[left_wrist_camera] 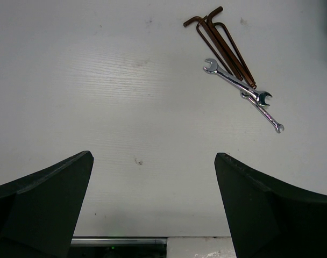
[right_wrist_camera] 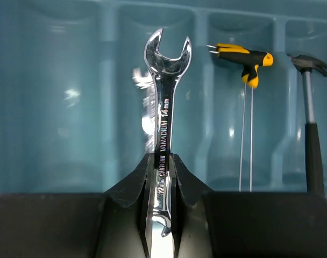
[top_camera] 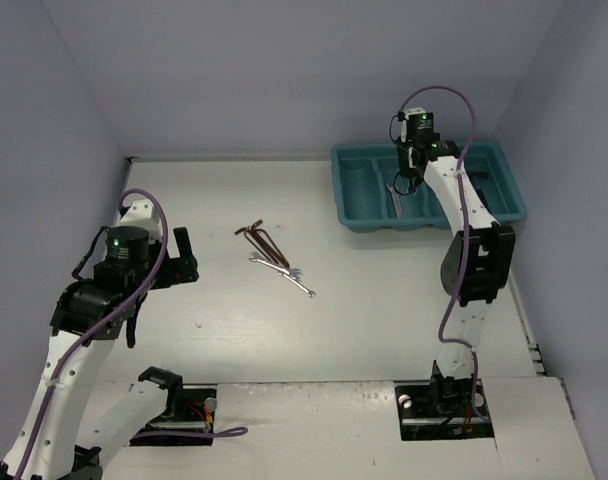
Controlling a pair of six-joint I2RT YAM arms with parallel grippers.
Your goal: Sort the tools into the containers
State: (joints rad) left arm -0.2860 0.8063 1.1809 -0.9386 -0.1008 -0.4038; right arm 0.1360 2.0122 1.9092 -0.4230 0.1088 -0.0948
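My right gripper (right_wrist_camera: 162,161) is shut on a silver wrench (right_wrist_camera: 164,91) and holds it above the teal tray (top_camera: 504,185), over its second compartment from the left; in the top view the gripper (top_camera: 408,182) hangs over the tray's middle. A yellow-and-black tool (right_wrist_camera: 244,59) and a black hammer (right_wrist_camera: 312,129) lie in the compartments to the right. My left gripper (left_wrist_camera: 153,177) is open and empty, high over the table at the left (top_camera: 184,258). Reddish hex keys (top_camera: 258,236) (left_wrist_camera: 222,40) and two silver wrenches (top_camera: 284,272) (left_wrist_camera: 241,88) lie on the table.
The grey walls close in the white table on the left, back and right. The tray sits at the far right against the back wall.
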